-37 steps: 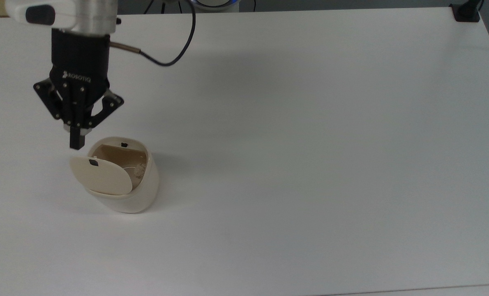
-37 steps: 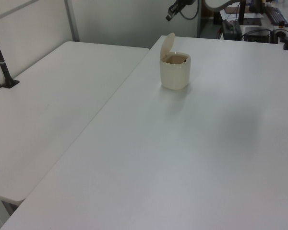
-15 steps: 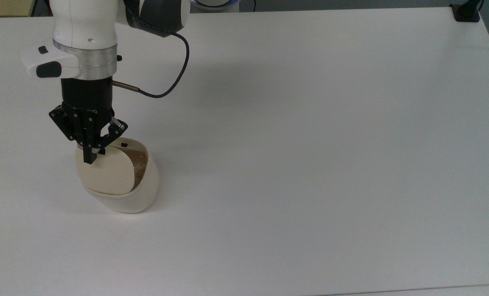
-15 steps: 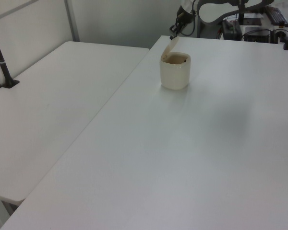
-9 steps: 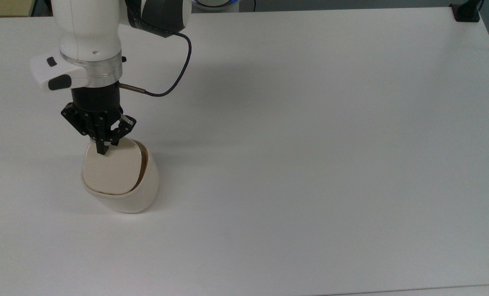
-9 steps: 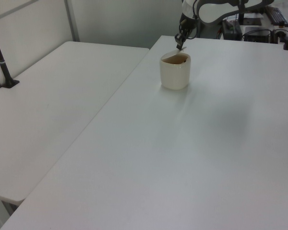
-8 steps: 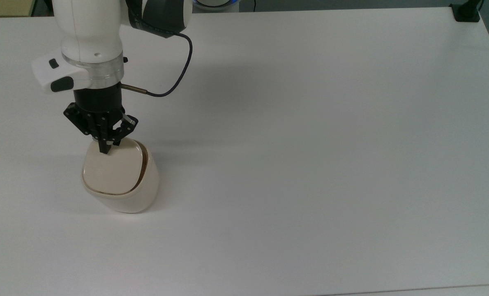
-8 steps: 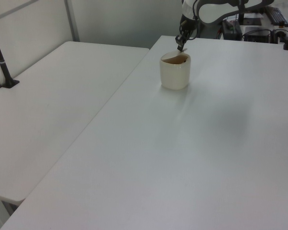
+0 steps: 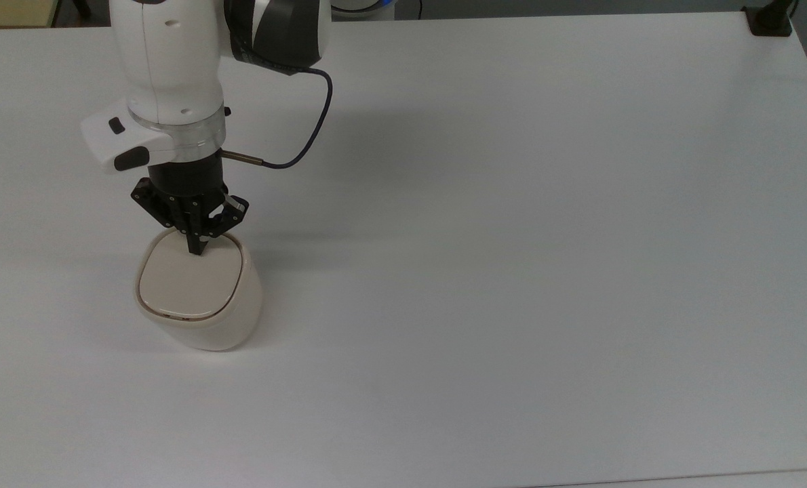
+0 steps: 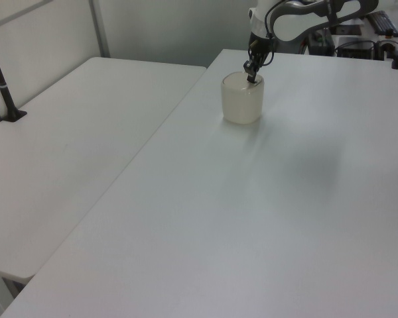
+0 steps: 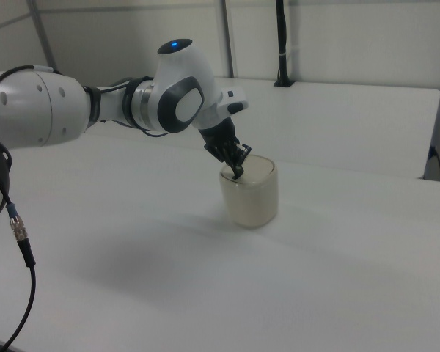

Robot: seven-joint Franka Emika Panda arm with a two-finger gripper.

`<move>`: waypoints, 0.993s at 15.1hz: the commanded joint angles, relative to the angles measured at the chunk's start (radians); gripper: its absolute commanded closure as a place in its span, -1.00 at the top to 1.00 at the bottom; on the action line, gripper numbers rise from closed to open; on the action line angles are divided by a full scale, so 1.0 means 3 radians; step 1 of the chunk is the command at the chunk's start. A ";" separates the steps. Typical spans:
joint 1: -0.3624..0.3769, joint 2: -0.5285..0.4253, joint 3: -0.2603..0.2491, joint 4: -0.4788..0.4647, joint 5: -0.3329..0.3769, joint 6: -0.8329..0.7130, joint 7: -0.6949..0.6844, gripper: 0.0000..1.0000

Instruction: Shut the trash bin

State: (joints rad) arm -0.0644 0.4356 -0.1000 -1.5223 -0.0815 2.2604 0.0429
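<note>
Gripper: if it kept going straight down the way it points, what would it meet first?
The gripper points down at the trash bin's lid, which looks flat in the rim; its shut tips seem already on it, near the top view's upper edge.

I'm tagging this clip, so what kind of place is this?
Probably a robotics lab: a robot arm works over plain white tables, touching a small bin, with a camera pole clamped behind.
</note>
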 commanded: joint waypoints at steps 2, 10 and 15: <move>0.0020 0.0005 -0.0015 -0.0039 0.0077 -0.0049 -0.0097 -1.00; 0.0036 -0.0086 0.0001 -0.0018 0.0184 -0.0140 -0.0082 -1.00; 0.0316 -0.0459 0.0031 0.0033 0.0154 -0.0718 -0.0071 -1.00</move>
State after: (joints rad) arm -0.0321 0.3951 -0.0856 -1.4959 -0.0474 2.1705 0.0414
